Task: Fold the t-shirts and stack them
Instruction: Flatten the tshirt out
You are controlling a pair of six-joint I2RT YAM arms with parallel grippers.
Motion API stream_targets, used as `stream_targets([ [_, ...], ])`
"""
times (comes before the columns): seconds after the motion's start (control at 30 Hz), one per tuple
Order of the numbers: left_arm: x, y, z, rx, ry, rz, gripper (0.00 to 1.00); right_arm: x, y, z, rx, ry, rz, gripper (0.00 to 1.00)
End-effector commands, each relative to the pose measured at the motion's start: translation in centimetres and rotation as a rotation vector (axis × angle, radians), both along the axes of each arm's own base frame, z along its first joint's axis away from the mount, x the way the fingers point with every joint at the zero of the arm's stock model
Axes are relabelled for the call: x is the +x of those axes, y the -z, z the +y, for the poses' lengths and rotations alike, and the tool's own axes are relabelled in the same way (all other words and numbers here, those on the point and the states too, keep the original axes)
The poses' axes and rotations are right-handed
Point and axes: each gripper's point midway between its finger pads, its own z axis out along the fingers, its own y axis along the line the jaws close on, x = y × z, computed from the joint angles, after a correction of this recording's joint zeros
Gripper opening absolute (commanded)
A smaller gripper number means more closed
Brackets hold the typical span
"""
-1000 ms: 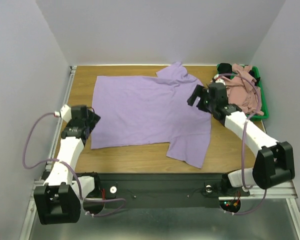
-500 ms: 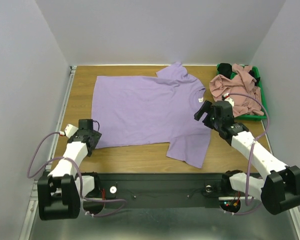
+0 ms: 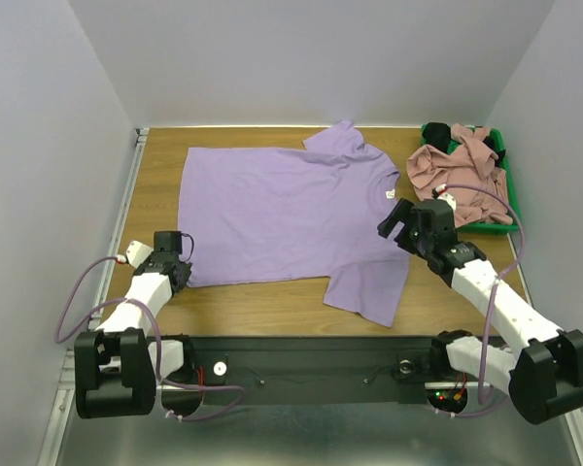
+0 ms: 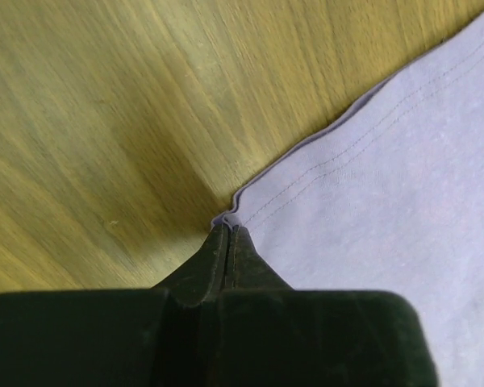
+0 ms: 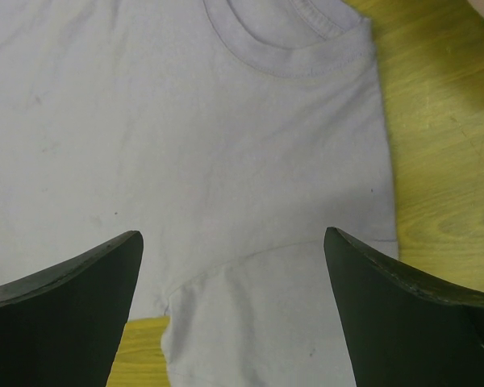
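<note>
purple t-shirt (image 3: 272,218): spread flat on the table (image 3: 155,180)
pink t-shirt (image 3: 462,175): crumpled in the green bin (image 3: 494,229)
black t-shirt (image 3: 435,133): bunched beside it

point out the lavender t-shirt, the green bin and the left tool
lavender t-shirt (image 3: 272,209): top external view, middle of its body
green bin (image 3: 506,165): top external view, its right rim
left tool (image 4: 227,235): left wrist view, shut tips pinching the shirt's hem corner

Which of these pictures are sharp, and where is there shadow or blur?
Top view: sharp, evenly lit, no glare on the table. Left wrist: left gripper throws a soft shadow on the table; its body is dark, blurred. Right wrist: shirt sharp, fingers black, soft-edged.
</note>
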Motion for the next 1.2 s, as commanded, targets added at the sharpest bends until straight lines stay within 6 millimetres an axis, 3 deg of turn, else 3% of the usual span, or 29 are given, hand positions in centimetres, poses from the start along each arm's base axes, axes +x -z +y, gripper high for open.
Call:
stream_targets([
  [0.0, 0.9, 0.0, 0.0, -0.006, 0.010, -0.029, 0.00, -1.5, -0.2, 0.8, 0.029, -0.042, 0.047, 1.00],
  [0.13, 1.2, -1.2, 1.4, 0.049, -0.026, -0.036, 0.00, -4.6, 1.3, 2.6, -0.065, -0.095, 0.144, 1.00],
  [0.17, 1.3, -1.5, 1.6, 0.061, -0.029, -0.042, 0.00, -6.6, 2.0, 4.6, -0.091, -0.177, 0.188, 1.00],
  [0.23, 1.5, -1.8, 2.0, 0.075, -0.036, -0.056, 0.00, -8.8, 3.0, 6.0, -0.130, -0.226, 0.241, 1.00],
  [0.27, 1.5, -1.8, 2.1, 0.078, -0.034, -0.061, 0.00, -11.2, 3.9, 6.9, -0.169, -0.287, 0.288, 1.00],
  [0.37, 1.7, -1.7, 2.0, 0.073, -0.013, -0.066, 0.00, -15.1, 6.0, 6.9, -0.220, -0.305, 0.386, 1.00],
  [0.5, 1.6, -1.5, 2.0, 0.063, -0.011, -0.056, 0.00, -18.2, 7.1, 6.8, -0.240, -0.315, 0.460, 1.00],
  [0.7, 1.6, -1.2, 1.7, 0.051, 0.008, -0.069, 0.00, -19.0, 9.2, 5.4, -0.291, -0.247, 0.490, 0.97],
  [0.8, 1.6, -1.1, 1.6, 0.048, 0.015, -0.065, 0.00, -18.3, 10.2, 4.8, -0.324, -0.191, 0.472, 0.86],
  [0.97, 2.0, -1.2, 1.1, 0.029, 0.048, -0.077, 0.00, -16.8, 11.1, 4.7, -0.362, -0.154, 0.415, 0.83],
  [1.03, 2.1, -1.3, 1.1, 0.030, 0.047, -0.077, 0.00, -16.6, 11.6, 4.5, -0.388, -0.143, 0.420, 0.78],
  [1.1, 2.1, -1.4, 1.1, 0.032, 0.050, -0.076, 0.00, -16.3, 11.8, 4.8, -0.393, -0.152, 0.416, 0.71],
  [1.17, 2.1, -1.5, 1.0, 0.028, 0.052, -0.081, 0.00, -16.0, 11.9, 4.9, -0.399, -0.153, 0.412, 0.34],
])
